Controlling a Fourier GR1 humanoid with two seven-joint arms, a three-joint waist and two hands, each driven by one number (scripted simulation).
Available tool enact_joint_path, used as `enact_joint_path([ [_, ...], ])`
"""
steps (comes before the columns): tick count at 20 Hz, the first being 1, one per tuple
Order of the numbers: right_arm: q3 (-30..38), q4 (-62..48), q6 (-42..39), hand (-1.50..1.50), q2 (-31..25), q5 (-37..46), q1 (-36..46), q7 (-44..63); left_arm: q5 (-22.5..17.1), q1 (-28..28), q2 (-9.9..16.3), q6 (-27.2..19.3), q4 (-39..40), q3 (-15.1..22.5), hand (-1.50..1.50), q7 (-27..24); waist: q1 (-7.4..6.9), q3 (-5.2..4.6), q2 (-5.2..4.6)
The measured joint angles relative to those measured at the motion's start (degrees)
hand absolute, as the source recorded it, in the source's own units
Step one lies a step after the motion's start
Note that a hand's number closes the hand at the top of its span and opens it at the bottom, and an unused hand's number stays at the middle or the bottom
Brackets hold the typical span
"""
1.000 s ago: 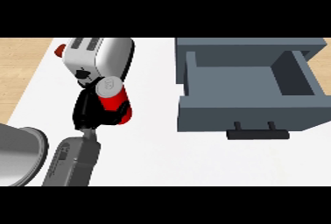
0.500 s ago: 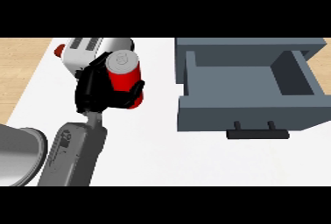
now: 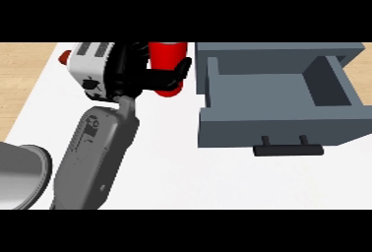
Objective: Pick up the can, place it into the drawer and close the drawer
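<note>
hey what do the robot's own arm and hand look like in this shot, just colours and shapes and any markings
One arm shows: a broad, rounded grey forearm with a smooth casing and a small dark marking panel near its upper end. It narrows to a slim grey wrist joint. Above that sits the left hand, glossy black with slim black fingers. No cables or sleeves are visible. The right arm is out of view.

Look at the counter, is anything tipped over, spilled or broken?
Nothing stands out. The left hand has its fingers curled round the red can, carried beside the open grey drawer. The white toaster stands at the back, and nothing is spilled.
</note>
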State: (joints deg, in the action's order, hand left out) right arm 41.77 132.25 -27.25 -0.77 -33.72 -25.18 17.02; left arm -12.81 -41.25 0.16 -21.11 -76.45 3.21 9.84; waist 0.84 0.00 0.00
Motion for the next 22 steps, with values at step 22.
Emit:
enact_joint_path([
  [22, -1.82, -2.12, -0.53, -1.5, 0.01, 2.55, 1.41, -2.21, -11.79, -28.51, -0.15, -13.64, 26.34, 8.25, 1.5, -4.24, 1.4, 0.04, -0.29],
])
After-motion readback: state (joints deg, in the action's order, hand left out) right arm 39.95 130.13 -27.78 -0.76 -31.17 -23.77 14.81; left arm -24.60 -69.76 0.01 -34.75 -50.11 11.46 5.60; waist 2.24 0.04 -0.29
